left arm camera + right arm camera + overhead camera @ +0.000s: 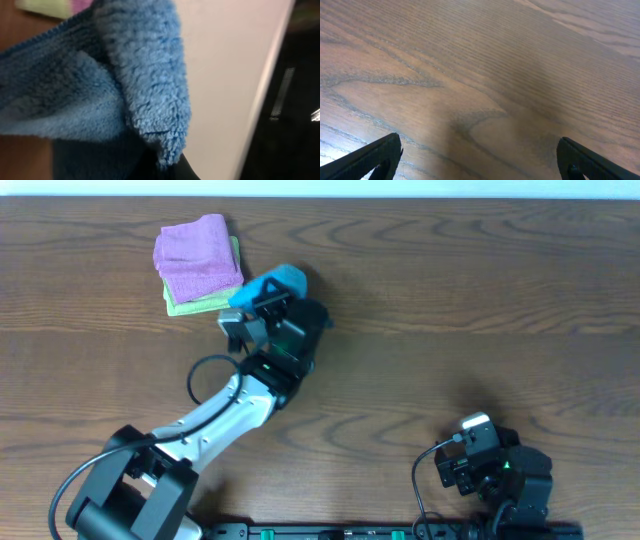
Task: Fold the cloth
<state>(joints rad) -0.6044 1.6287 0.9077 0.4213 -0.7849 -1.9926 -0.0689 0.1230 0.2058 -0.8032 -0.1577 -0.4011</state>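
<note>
overhead shows 2 arms and 3 cloths. the cloth [280, 279], bunched, is upper left of centre, grasped by the left claw [262, 298], just beside 1 pink cloth [197, 258] stacked on 1 green cloth [188, 305]. the left wrist view shows blue fleece close up. the right wrist view shows the right claw [480, 150] released, its 2 fingers wide apart over the worktop [480, 60].

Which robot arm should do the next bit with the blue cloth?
Left. The left claw is right at the blue cloth and seems to grip it; fabric fills much of its wrist view. The right claw hangs open over the table, far away.
</note>
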